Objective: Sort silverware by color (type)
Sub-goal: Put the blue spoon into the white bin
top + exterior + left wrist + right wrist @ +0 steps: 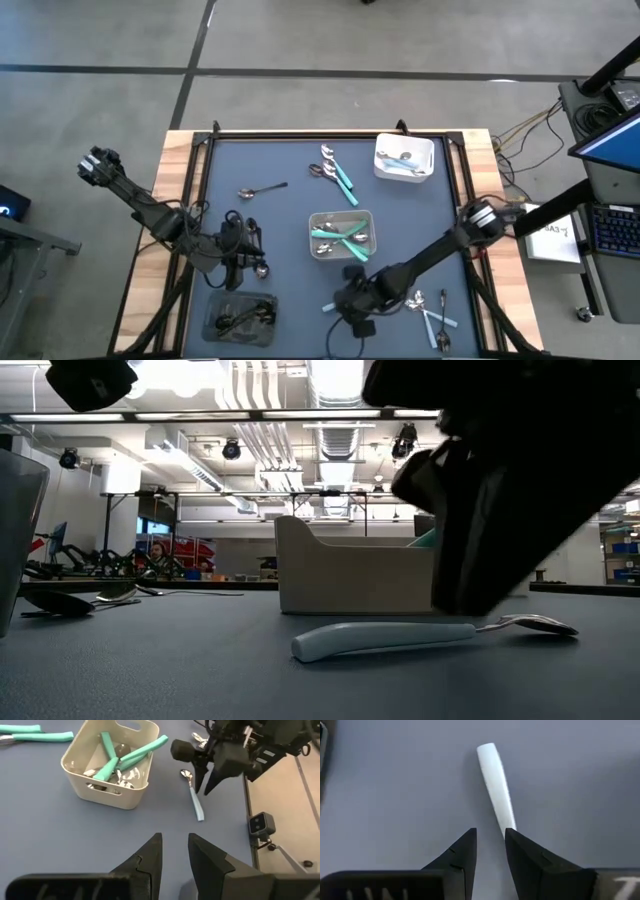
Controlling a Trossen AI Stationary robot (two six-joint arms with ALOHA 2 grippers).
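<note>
The right hand (490, 845) hangs just over the pale-blue spoon (496, 785) lying on the tabletop (395, 785), fingers slightly parted, gripping nothing. The left hand (175, 852) hovers empty, its fingers narrowly apart.

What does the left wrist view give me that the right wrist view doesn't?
Left wrist only: the right hand from outside, fingers apart just over the pale-blue-handled spoon; its bowl; the cream tray of teal-handled pieces beside it; the left hand empty. Right wrist only: the spoon's handle running down between that hand's fingertips. Both: the same spoon lying flat on the blue mat.
</note>
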